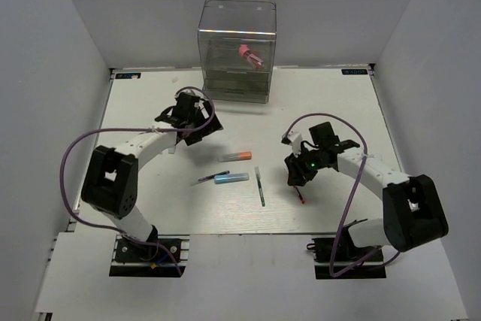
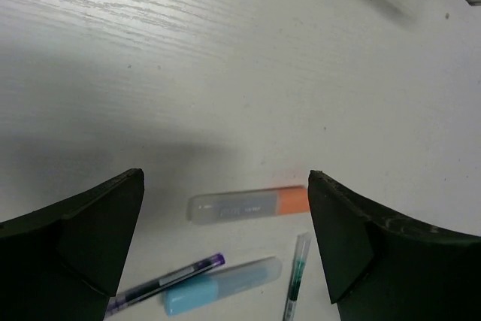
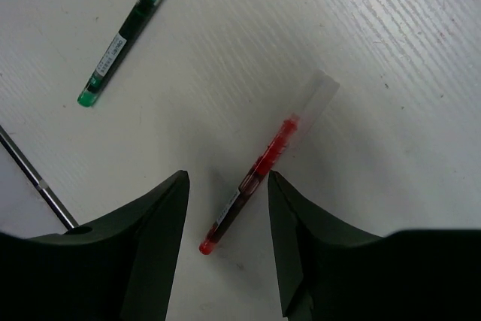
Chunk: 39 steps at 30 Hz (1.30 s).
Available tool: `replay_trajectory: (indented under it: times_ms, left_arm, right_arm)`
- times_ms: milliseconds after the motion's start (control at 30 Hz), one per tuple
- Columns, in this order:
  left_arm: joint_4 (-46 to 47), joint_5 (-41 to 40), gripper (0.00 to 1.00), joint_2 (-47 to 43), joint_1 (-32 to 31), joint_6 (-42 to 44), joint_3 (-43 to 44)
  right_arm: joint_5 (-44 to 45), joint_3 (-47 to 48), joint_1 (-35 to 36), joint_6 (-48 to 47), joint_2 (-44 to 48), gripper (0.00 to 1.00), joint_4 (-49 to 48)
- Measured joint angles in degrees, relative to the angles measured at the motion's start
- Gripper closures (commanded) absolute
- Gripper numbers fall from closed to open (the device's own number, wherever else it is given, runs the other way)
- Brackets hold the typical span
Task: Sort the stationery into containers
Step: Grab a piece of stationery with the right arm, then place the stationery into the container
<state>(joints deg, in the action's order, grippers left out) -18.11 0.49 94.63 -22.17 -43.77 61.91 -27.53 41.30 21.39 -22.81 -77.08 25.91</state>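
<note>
Left jaws, top view: spread wide with nothing between them; the left gripper point(image 1: 192, 116) hangs off to the left and far side of the orange-and-grey marker point(image 1: 235, 155), apart from it.
Right jaws, top view: the right gripper point(image 1: 295, 178) points down at the table point(image 1: 150, 103), right of the orange-and-grey marker.
Clear drawer box point(image 1: 218, 35): well beyond the orange-and-grey marker, at the far edge.
Stubby pink-red tube point(image 1: 250, 55): inside the box (which drawer I cannot tell).
Light blue marker point(image 1: 231, 178): just nearer than the orange-and-grey marker.
Thin dark pen point(image 1: 209, 179): by the light blue marker's left end.
Thin dark green pen point(image 1: 260, 186): near-right of the orange-and-grey marker.
Thin red pen point(image 1: 302, 197): further right, by the right gripper's tips.
Left jaws, left wrist view: the 2 fingers point(image 2: 90, 231) stand far apart, empty, above the table; the orange-and-grey marker point(image 2: 248, 204) lies in the gap, untouched.
Others, left wrist view: light blue marker point(image 2: 222, 283), thin dark pen point(image 2: 165, 282) and thin dark green pen point(image 2: 297, 276) lie below the orange-and-grey marker.
Right jaws, right wrist view: partly parted, 1 finger on each side of the thin red pen point(image 3: 263, 167), which lies flat on the table; neither finger appears to touch it.
Thin dark green pen point(image 3: 128, 35), right wrist view: upper left, well apart from the fingers.
</note>
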Motion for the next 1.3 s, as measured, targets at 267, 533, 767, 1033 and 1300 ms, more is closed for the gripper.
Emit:
replay_trajectory:
  times_ms: [267, 533, 767, 1033, 1300]
  left_arm:
    - [-7.87, -0.9, 0.0, -10.19, 0.09, 4.37, -1.05]
    - [-13.6, -1.6, 0.03, -16.57, 0.04, 5.66, -8.72]
    - [-15.37, -2.62, 0.03, -21.33, 0.02, 0.44, -10.62]
    - [-14.43, 1.01, 0.0, -28.3, -0.09, -17.44, -18.32]
    - [-17.84, 1.68, 0.0, -28.26, -0.46, -30.14, -17.51]
  right_arm:
    - [8.09, 2.51, 3.8, 5.05, -4.33, 0.42, 0.02]
    - [16.79, 3.26, 6.88, 8.61, -8.57, 0.55, -2.1]
    - [23.5, 3.06, 9.35, 8.46, -9.03, 0.94, -4.44]
    - [23.89, 2.21, 10.14, 2.23, -7.8, 1.0, -5.53]
    - [14.8, 6.54, 10.1, -14.36, -0.07, 1.0, -12.11]
